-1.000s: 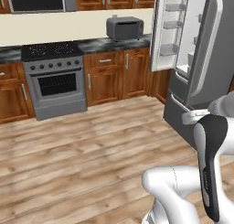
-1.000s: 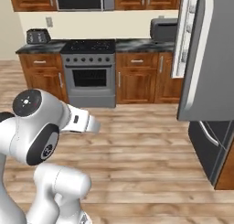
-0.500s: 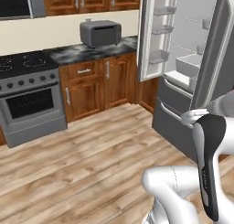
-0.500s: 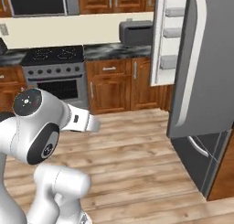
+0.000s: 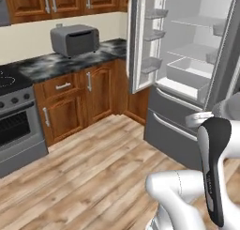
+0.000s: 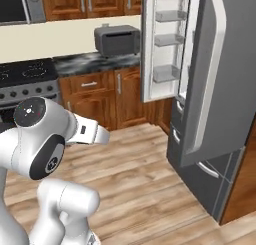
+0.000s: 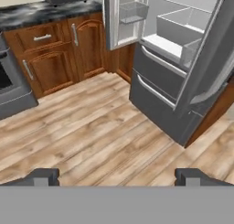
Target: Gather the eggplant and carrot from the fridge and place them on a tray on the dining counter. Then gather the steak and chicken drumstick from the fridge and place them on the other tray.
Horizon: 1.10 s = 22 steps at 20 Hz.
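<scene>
The left base view looks from behind the arm's left side, forward and down across the light wood plank floor (image 5: 93, 172) toward the tall grey double-door fridge (image 5: 187, 83), whose open doors show white shelves, with the grey boxy toaster oven (image 5: 75, 39) on the dark marbled counter to its left. The right base view faces the same corner from the arm's right, nearer the fridge's (image 6: 210, 89) right door, and shares the toaster oven (image 6: 117, 39), cabinets and floor. The hand view looks low and forward over the floor (image 7: 91, 141) at the fridge's (image 7: 160, 81) drawers and lower shelves.
</scene>
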Available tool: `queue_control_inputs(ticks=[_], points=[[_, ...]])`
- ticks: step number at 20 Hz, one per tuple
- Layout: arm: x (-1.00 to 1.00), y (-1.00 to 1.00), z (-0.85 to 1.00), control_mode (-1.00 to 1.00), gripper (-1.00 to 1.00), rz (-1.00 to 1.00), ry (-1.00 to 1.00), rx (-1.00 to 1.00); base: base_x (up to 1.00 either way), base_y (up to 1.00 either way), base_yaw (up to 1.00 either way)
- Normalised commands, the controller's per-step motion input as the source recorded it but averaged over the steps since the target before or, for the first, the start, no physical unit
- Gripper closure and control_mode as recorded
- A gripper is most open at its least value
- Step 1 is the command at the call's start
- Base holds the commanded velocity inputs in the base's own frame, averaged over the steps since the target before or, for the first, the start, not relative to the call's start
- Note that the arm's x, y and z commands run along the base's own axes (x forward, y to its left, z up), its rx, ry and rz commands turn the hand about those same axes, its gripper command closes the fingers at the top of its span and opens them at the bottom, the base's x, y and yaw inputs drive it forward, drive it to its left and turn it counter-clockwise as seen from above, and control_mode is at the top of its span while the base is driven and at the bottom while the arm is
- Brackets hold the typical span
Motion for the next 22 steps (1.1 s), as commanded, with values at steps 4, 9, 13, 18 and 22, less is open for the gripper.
queue_control_inputs(ticks=[4, 9, 13, 18, 22], points=[[0.0, 0.0, 0.0, 1.0, -1.0, 0.0, 0.0, 0.0, 0.57, 0.44, -0.37], [0.0, 0.0, 0.0, 1.0, -1.0, 0.0, 0.0, 0.0, 0.58, 0.42, -0.37], [0.0, 0.0, 0.0, 1.0, -1.0, 0.0, 0.0, 0.0, 0.57, 0.37, -0.37], [0.0, 0.0, 0.0, 1.0, -1.0, 0.0, 0.0, 0.0, 0.59, 0.33, -0.36], [0.0, 0.0, 0.0, 1.0, -1.0, 0.0, 0.0, 0.0, 0.63, 0.29, -0.35]])
